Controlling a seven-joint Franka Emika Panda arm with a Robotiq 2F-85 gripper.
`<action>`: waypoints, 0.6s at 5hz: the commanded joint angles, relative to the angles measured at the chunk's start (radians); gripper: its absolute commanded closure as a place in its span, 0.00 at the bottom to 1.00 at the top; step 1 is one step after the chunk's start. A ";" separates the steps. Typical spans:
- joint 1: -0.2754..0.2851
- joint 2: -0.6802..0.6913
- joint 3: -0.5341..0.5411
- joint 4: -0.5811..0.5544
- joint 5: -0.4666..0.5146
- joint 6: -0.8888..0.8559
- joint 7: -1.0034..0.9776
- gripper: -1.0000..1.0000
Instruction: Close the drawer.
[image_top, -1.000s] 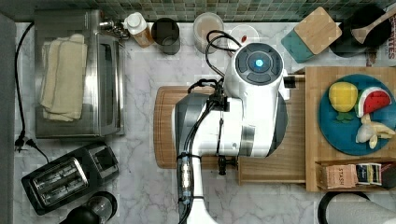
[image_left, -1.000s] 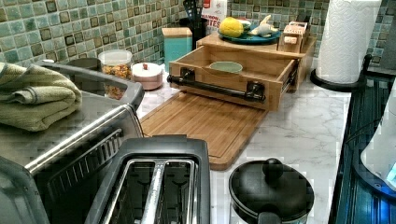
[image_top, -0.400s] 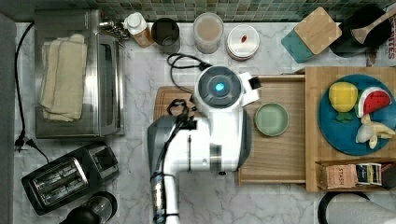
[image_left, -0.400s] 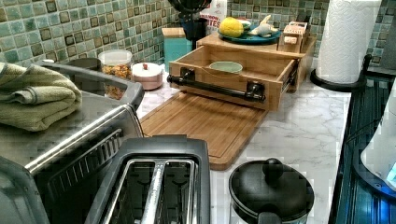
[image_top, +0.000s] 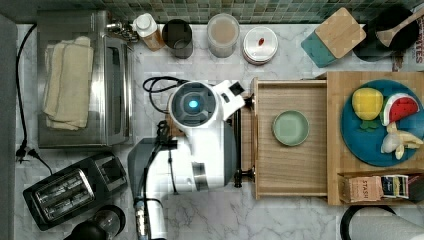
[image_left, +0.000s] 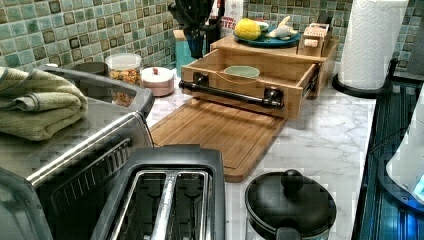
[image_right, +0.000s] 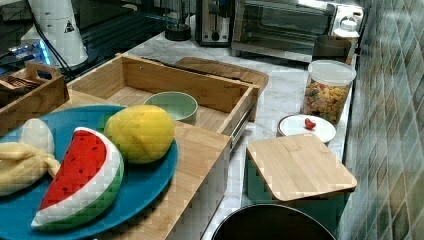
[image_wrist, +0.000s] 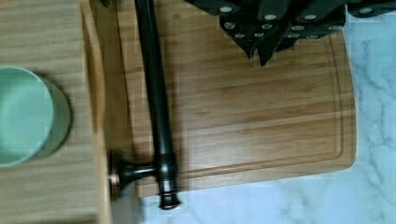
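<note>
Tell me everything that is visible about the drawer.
The drawer is a light, bamboo-looking wooden box with raised sides, pulled open from under a wooden shelf that carries a blue plate. A black metal bar handle on two posts runs along its front. Inside sits one pale green bowl. Its front hangs over a cutting board. Nothing grips the handle.

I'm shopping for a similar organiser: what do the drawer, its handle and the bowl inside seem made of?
The drawer looks like light bamboo or similar wood: pale, matte, with straight grain lines. Its handle seems dark metal with a satin sheen, judging by highlights along the bar; painted wood can't be ruled out. The pale green bowl appears smooth and evenly coloured, ceramic or plastic.
</note>
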 joint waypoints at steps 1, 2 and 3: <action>0.028 0.112 0.037 -0.064 -0.162 0.099 0.040 1.00; 0.029 0.141 0.028 -0.083 -0.182 0.123 0.068 1.00; 0.023 0.144 0.021 -0.142 -0.254 0.211 0.084 1.00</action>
